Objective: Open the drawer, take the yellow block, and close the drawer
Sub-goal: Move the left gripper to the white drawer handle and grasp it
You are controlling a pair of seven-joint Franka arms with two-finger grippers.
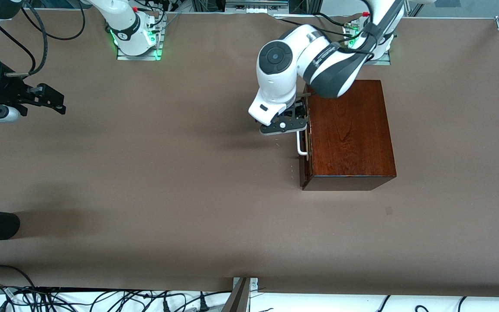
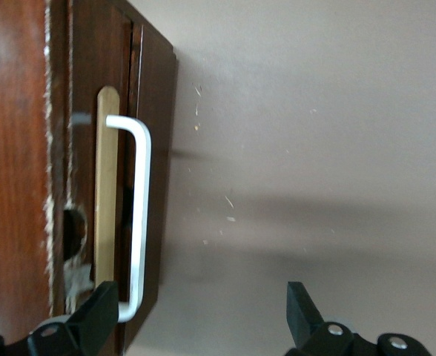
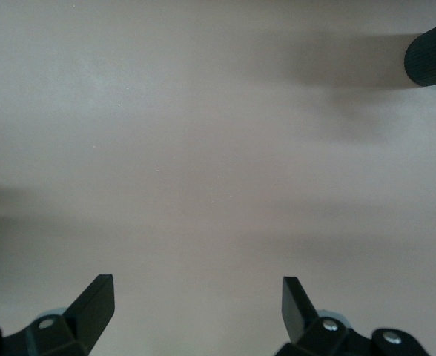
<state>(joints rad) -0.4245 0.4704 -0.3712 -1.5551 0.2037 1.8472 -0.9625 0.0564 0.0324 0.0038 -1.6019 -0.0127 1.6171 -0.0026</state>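
Front view: left end effector [image 1: 285,124] beside drawer [image 1: 304,143] handle.

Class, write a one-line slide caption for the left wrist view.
Open left gripper lines up with the white handle of the shut drawer on the brown table.

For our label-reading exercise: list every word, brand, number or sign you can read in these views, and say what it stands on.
No readable text in any view.
The wooden box and its drawer with the white handle: bare, no label.
The left claw, open at the handle: no marking.
The right claw, open over the table, waiting: no marking.
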